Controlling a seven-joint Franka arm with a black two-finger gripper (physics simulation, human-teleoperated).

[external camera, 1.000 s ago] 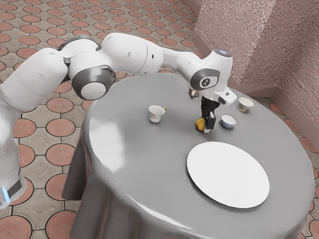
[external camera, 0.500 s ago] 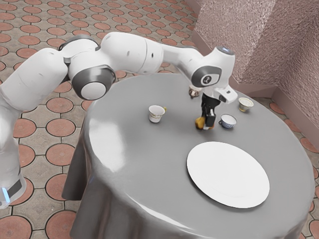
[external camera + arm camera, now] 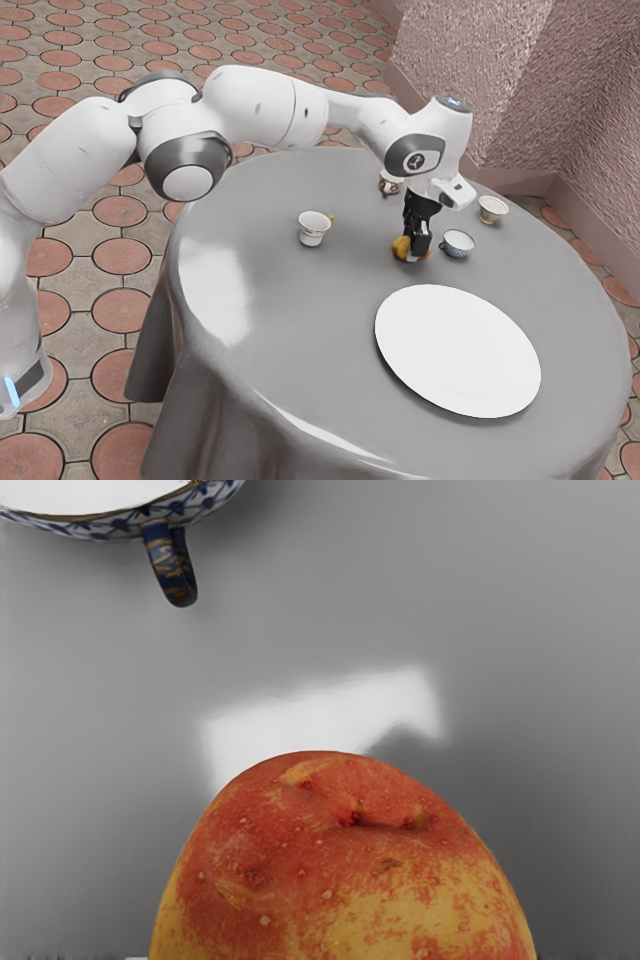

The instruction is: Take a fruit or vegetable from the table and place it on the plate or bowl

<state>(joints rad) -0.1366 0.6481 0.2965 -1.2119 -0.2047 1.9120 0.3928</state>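
White plate (image 3: 457, 348) in the lower right foreground. Beyond it, right of centre, the gripper (image 3: 416, 246) points straight down, fingers pinching the red-yellow fruit (image 3: 345, 880) close to the grey table (image 3: 270, 300). Blue-patterned cup (image 3: 458, 243) just beside. Arm reaches in from the upper left.

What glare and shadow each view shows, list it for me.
Exterior view: a broad soft sheen lies on the grey tablecloth toward the exterior view's left, and the plate reads flat bright white. Wrist view: a bright glare patch sits on the tablecloth between the fruit and the cup, with darker shade beside the patch.
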